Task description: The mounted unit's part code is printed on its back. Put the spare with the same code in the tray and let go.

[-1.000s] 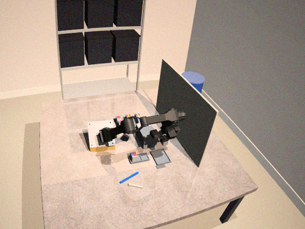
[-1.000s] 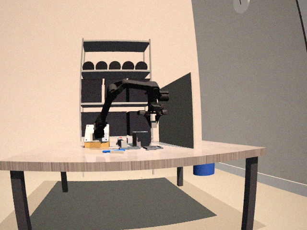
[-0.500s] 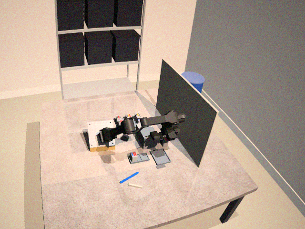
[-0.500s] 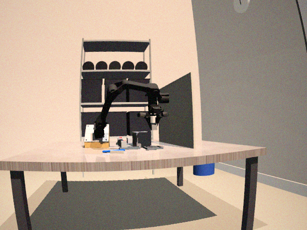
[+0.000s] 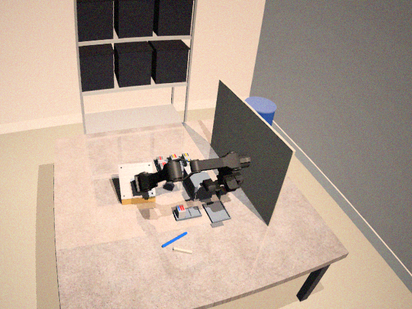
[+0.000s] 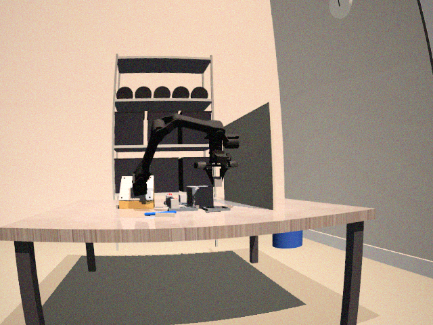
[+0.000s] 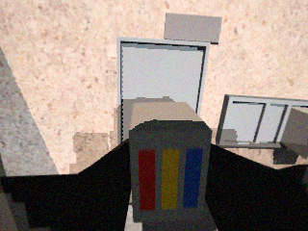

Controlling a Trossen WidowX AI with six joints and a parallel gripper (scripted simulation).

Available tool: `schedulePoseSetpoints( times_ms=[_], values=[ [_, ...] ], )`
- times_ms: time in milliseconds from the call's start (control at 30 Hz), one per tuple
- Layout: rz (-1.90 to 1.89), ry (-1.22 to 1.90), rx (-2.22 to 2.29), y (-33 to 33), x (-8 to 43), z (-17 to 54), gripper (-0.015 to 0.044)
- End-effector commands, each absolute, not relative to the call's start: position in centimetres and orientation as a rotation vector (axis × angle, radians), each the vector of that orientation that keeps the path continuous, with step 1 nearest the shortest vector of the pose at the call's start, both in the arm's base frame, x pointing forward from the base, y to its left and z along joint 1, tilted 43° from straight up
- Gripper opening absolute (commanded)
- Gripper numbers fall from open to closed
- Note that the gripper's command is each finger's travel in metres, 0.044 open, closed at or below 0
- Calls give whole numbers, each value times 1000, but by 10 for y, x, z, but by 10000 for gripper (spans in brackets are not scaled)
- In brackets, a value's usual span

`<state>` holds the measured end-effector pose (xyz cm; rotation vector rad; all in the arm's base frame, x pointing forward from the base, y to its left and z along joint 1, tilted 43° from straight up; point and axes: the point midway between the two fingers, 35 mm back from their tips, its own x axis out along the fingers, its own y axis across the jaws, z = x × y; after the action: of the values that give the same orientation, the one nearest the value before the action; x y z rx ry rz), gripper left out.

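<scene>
A spare block striped red, yellow and blue [image 6: 216, 170] [image 7: 169, 179] hangs pinched in the claw [image 6: 216, 176] [image 7: 161, 144] above the table [image 5: 109, 266] [image 6: 189, 235] [image 7: 72, 58], its lowering into the tray [image 5: 222, 216] [image 7: 161, 72] and release still left.
</scene>
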<state>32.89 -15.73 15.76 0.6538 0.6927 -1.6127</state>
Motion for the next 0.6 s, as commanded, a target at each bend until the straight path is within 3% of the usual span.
schedulePoseSetpoints(
  times_ms=[0, 567],
  values=[
    [-1611, 688, 650, -160, 329, 156, 0],
    [-1612, 687, 650, -170, 327, 146, 0]
  ],
)
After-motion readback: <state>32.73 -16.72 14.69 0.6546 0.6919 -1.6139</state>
